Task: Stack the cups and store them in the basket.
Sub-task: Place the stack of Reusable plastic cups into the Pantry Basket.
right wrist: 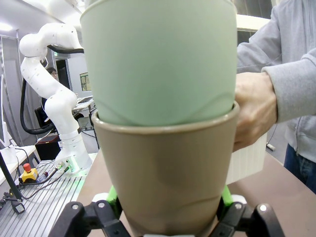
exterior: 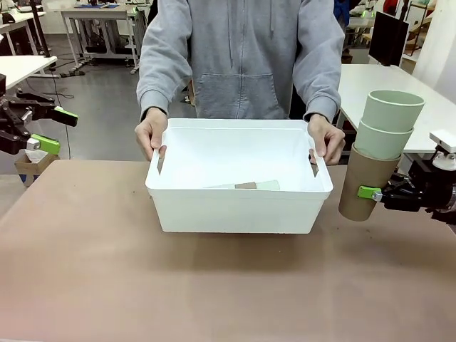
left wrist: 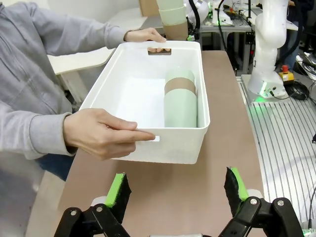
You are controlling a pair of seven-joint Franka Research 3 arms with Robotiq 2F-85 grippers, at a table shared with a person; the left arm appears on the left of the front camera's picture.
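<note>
- Cups [exterior: 377,153] stacked three high, tan bottom one clamped in right gripper [exterior: 367,192], beside basket [exterior: 235,203].
- Left gripper [left wrist: 177,190] spread wide, empty; ahead, basket gripped by person's hands [left wrist: 101,133].
- From left wrist, second stack [left wrist: 180,101] lying inside; from front, mere slivers.

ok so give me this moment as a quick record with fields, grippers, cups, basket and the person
white rectangular plastic tub: held up over the brown table
stack in tub: mint, tan, mint tumblers nested, lying on its side
person's hands: one at each end handle of the tub
left gripper: open, empty, facing the tub's end
right gripper: shut on held stack
held stack: tan-brown matte tumbler below, two pale mint green ones nested in it, roughly upright, beside the tub
</note>
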